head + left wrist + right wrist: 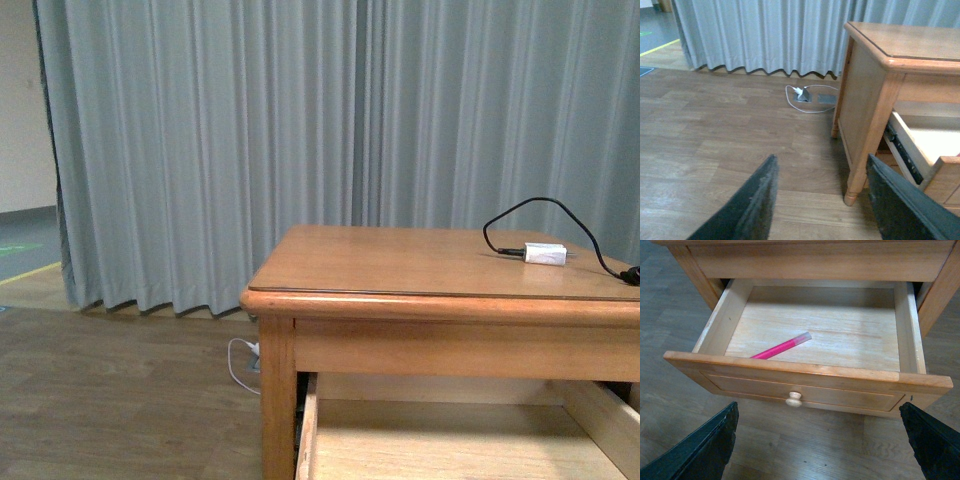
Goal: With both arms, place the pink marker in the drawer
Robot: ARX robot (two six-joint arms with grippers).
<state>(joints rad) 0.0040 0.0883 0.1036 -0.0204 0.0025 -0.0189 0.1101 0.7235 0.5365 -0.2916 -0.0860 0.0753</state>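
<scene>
The pink marker (781, 347) lies on the pale floor of the drawer (805, 372), which stands pulled out; its whitish end points to the back. The drawer's round knob (794, 399) faces my right gripper (822, 440), which is open and empty, in front of and above the drawer front. My left gripper (822, 200) is open and empty, low over the floor beside the cabinet's leg (862, 155). The drawer's side shows in the left wrist view (912, 150) and its inside in the front view (450, 440). No arm shows in the front view.
The wooden cabinet top (400, 262) carries a small white adapter (545, 254) with a black cable (545, 205). Grey curtains (300, 130) hang behind. A white cord and floor socket (807, 96) lie on the wood floor by the curtain.
</scene>
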